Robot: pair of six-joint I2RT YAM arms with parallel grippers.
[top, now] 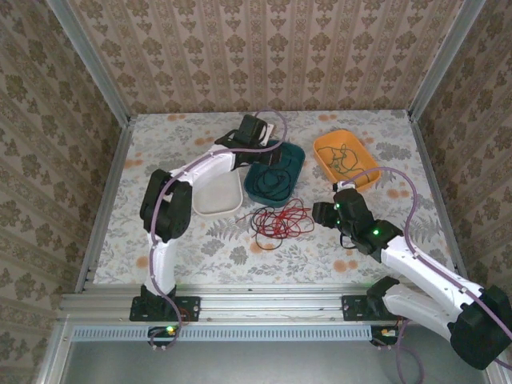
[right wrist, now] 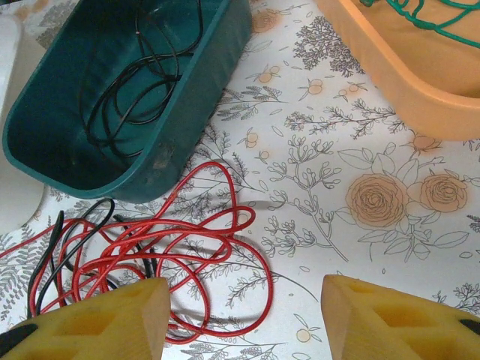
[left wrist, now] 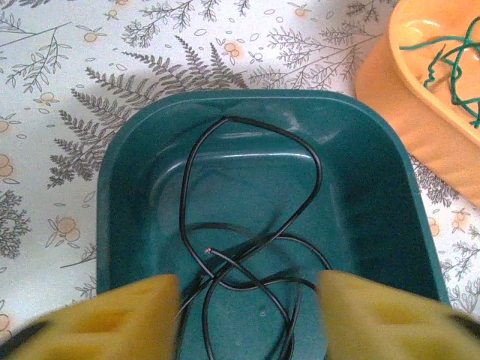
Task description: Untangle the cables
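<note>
Partly sorted: a thin black cable (left wrist: 320, 176) lies looped alone in the teal plastic tray (left wrist: 247, 101), and a green wire (left wrist: 435, 46) sits in the orange plastic tray (left wrist: 405, 112). The red cable (right wrist: 187, 247), threaded with loose black strands (right wrist: 67, 240), is left knotted on the floral table (top: 200, 248), just in front of the teal tray. The left gripper (left wrist: 247, 315) hangs released over the teal tray, and the right gripper (right wrist: 246, 315) hangs released just right of the tangle. The right wrist view picks out those black strands, which are also visible from overhead.

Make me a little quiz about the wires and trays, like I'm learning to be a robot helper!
1. True or false: the green wire lies in the orange tray.
2. Which wire lies in the teal tray? A red, B black, C green.
3. Fill in the blank: the red wire lies in no tray, but on the ____.

Key: 1 true. 2 B, the black wire. 3 table.
</note>
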